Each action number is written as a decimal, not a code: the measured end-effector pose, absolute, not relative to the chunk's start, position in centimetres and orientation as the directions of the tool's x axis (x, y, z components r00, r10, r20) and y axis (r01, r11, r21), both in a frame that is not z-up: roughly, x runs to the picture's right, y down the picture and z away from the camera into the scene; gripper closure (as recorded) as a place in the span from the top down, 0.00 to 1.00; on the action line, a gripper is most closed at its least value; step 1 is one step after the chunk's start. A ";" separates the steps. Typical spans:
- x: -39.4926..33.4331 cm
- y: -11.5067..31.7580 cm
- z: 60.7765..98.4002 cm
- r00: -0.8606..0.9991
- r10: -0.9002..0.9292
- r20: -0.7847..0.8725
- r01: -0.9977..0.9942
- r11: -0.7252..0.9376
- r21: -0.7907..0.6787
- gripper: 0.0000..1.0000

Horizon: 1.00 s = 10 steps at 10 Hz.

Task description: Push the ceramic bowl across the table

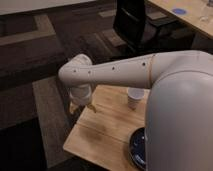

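Note:
The dark navy ceramic bowl (138, 148) sits at the near right of the light wood table (102, 132); only its left edge shows, the rest is hidden behind my white arm. My gripper (81, 106) hangs from the arm's wrist over the table's far left corner, well to the left of the bowl and apart from it. A small white cup (134, 98) stands on the table's far side, to the right of the gripper.
My large white arm (175, 100) fills the right of the view. A black office chair (137, 25) stands beyond the table. A pale desk with a blue disc (178, 10) is at the top right. Dark patterned carpet surrounds the table.

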<state>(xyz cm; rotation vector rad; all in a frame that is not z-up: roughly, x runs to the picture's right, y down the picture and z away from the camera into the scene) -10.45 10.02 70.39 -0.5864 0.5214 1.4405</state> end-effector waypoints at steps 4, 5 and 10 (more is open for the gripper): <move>-10.5 10.0 70.4 0.067 0.755 -0.653 -0.998 0.038 -0.058 0.65; -10.2 10.0 70.2 0.059 0.753 -0.655 -0.998 0.029 -0.056 0.65; 1.4 8.6 67.5 -0.229 0.756 -0.613 -0.962 -0.270 0.026 0.65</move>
